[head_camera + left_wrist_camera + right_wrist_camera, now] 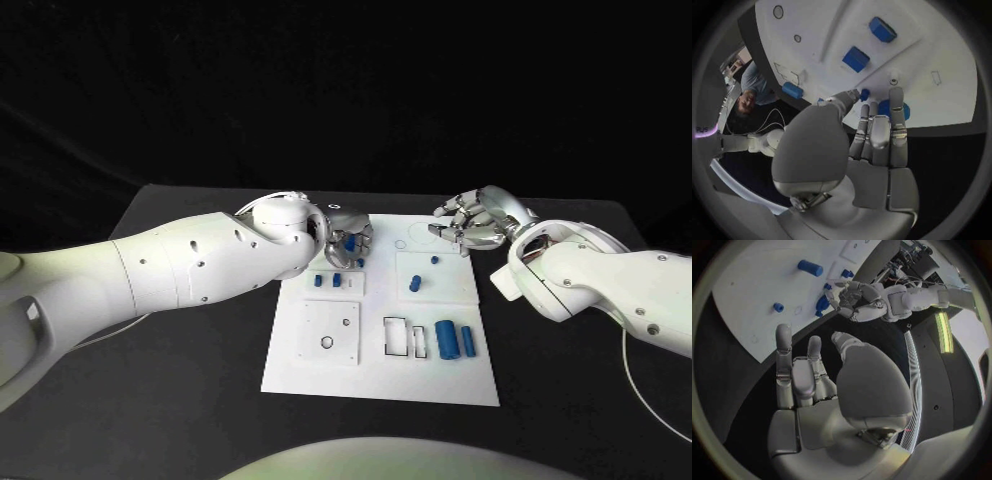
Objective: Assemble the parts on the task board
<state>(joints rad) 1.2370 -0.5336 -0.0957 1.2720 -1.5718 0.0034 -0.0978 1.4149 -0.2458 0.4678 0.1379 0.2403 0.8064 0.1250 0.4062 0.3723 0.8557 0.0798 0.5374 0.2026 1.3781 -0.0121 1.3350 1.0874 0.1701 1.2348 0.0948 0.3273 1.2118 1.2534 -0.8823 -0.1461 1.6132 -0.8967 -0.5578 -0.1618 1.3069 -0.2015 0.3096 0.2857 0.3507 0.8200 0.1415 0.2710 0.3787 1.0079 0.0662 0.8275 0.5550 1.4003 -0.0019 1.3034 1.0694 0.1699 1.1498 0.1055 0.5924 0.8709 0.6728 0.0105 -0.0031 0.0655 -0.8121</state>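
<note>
The white task board lies in the middle of the table. My left hand hovers at its far left corner, fingers stretched over a round blue part. A small blue piece sits right at the thumb and fingertip, and I cannot tell whether it is pinched. My right hand hangs at the far right corner with fingers apart and nothing in them. Two small blue blocks and another blue part lie mid-board. Two blue cylinders lie near the right edge.
Rectangular cut-outs and a raised white panel take up the board's near half. Black table surrounds the board. A tiny blue piece stands near the right hand.
</note>
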